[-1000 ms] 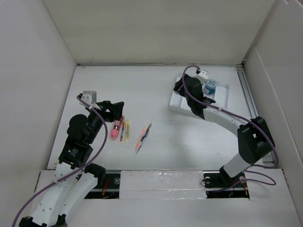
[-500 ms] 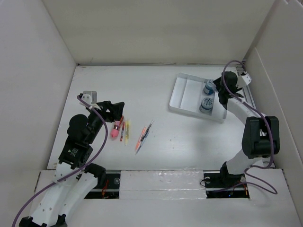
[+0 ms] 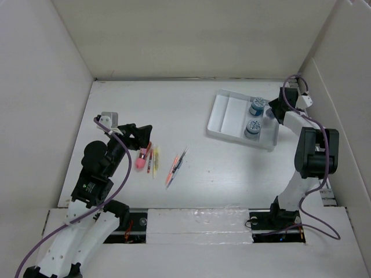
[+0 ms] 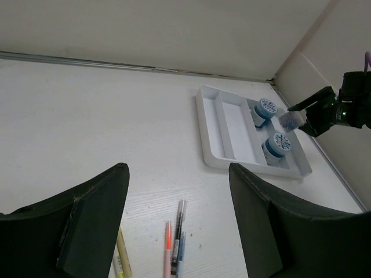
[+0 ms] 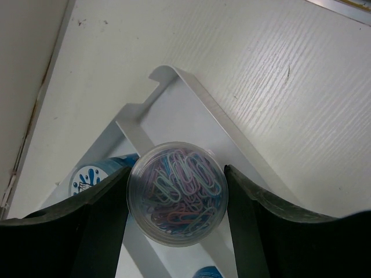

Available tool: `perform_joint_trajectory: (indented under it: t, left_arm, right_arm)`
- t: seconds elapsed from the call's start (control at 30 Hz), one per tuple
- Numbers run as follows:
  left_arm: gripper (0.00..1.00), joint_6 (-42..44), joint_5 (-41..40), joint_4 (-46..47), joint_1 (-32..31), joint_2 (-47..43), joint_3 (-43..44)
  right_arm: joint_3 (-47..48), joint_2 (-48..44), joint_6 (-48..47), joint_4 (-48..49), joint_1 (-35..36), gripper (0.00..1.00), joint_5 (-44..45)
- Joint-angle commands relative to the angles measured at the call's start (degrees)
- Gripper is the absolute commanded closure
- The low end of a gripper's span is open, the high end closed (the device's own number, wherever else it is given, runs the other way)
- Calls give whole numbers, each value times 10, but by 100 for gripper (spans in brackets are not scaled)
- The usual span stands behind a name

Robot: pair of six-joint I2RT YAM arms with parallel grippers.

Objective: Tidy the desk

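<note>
The white desk [image 3: 191, 110] holds a small white compartmented tray [image 3: 227, 119] at the back right, with two blue-lidded jars [image 3: 257, 106] [image 3: 252, 126] in it. My right gripper [image 3: 273, 111] is at the tray's right end, shut on a clear round box of coloured paper clips [image 5: 177, 200]. In the right wrist view the gripper [image 5: 175, 171] holds the box just above the tray's corner compartment [image 5: 174, 75]. My left gripper [image 3: 143, 136] is open and empty above several pens [image 3: 177, 165], a yellow marker [image 3: 155, 162] and a pink item [image 3: 141, 160].
Tall white walls [image 3: 52, 87] close in the desk on three sides. The left wrist view shows the pens [image 4: 177, 243] between its open fingers, the tray [image 4: 223, 124] and the right gripper [image 4: 298, 119] beyond. A rail [image 3: 301, 107] runs along the right edge.
My right arm has swung from over the tray's left part to the tray's right end, uncovering the second jar. The left arm has not moved.
</note>
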Motion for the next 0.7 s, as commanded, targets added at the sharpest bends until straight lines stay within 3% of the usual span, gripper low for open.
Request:
perform_joint_trajectory:
  t: [0.0, 0.37, 0.43, 0.67]
  left_arm:
    - [34, 7, 5, 24, -1, -6, 5]
    - [34, 6, 11, 25, -1, -7, 6]
    - [34, 6, 7, 25, -1, -4, 7]
    - [34, 6, 7, 24, -1, -4, 6]
  right_arm:
    - [41, -4, 5, -15, -5, 50, 3]
    - [93, 28, -18, -66, -10, 42, 21]
    - [95, 32, -24, -65, -10, 34, 12]
    - [104, 43, -32, -68, -10, 26, -16]
